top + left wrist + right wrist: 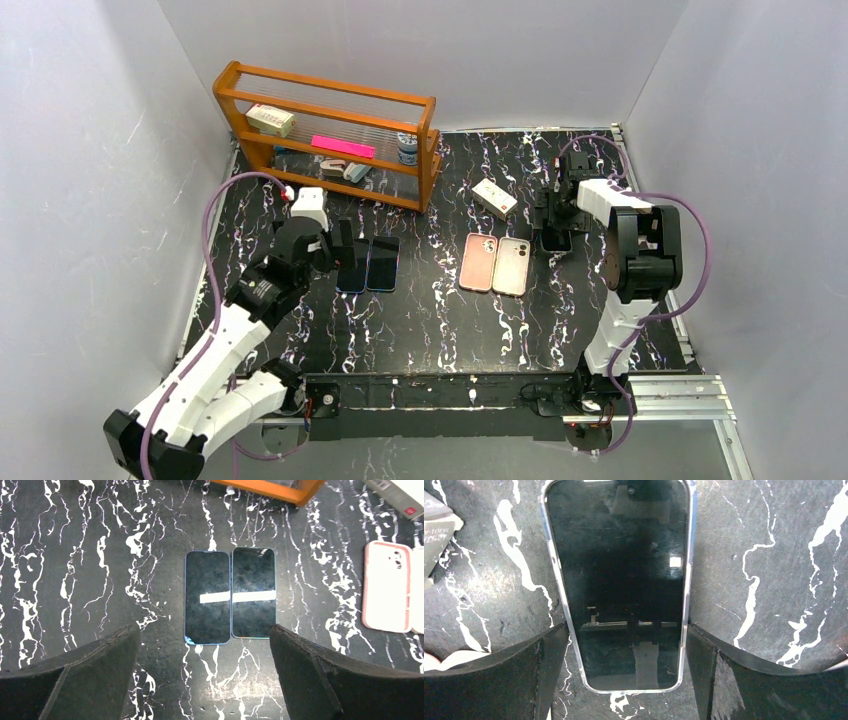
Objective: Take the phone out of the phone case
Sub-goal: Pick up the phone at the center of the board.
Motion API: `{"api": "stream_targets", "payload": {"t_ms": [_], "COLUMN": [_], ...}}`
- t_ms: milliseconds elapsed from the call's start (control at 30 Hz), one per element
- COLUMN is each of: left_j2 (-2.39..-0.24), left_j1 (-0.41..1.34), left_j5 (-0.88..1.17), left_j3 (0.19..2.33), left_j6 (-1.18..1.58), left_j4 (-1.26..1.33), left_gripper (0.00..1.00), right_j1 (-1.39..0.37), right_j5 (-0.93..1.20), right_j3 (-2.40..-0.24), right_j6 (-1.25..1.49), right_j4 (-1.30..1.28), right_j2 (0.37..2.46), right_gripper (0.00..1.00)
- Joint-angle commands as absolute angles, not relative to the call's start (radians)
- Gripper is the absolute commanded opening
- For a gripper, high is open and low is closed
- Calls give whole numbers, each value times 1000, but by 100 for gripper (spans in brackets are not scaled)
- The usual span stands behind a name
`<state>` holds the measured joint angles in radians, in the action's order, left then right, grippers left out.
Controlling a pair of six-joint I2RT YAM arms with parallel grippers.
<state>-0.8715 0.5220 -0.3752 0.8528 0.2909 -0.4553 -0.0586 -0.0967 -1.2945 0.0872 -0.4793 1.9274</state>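
A dark phone (619, 570) lies screen up in a clear case (688, 580) on the black marbled table at the far right; it also shows in the top view (556, 241). My right gripper (628, 636) is over its near end, and both fingers (704, 665) press on the case's long sides. In the top view the right gripper (555, 218) is low over it. My left gripper (205, 635) is open and empty, just short of two bare dark phones (207, 597) lying side by side, which the top view (368, 263) also shows.
Two pink cases (495, 264) lie side by side mid-table, one of them in the left wrist view (387, 592). A white box (494, 197) lies behind them. A wooden rack (330, 135) with small items stands at the back left. White walls enclose the table.
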Motion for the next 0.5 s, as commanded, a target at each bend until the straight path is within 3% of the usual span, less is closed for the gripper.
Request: {"api": "stream_targets", "payload": {"t_ms": [0, 100, 267, 467], "left_j2": [-798, -790, -772, -729], "left_j1": [514, 513, 514, 514], "left_j5": [-339, -378, -395, -302], "left_j3": [819, 826, 821, 787], "left_j6": [292, 317, 323, 323], "left_j4": [-381, -385, -363, -285], "left_gripper": [98, 98, 98, 98], "right_j1": [-57, -57, -57, -52], "right_j5": [-148, -168, -118, -69], "right_j3": [-1282, -1284, -1237, -1172], "right_j6": [128, 139, 181, 242], "right_j4": [-532, -530, -454, -373], "right_j2": [2019, 2014, 1943, 1871], "right_gripper": [89, 78, 43, 17]}}
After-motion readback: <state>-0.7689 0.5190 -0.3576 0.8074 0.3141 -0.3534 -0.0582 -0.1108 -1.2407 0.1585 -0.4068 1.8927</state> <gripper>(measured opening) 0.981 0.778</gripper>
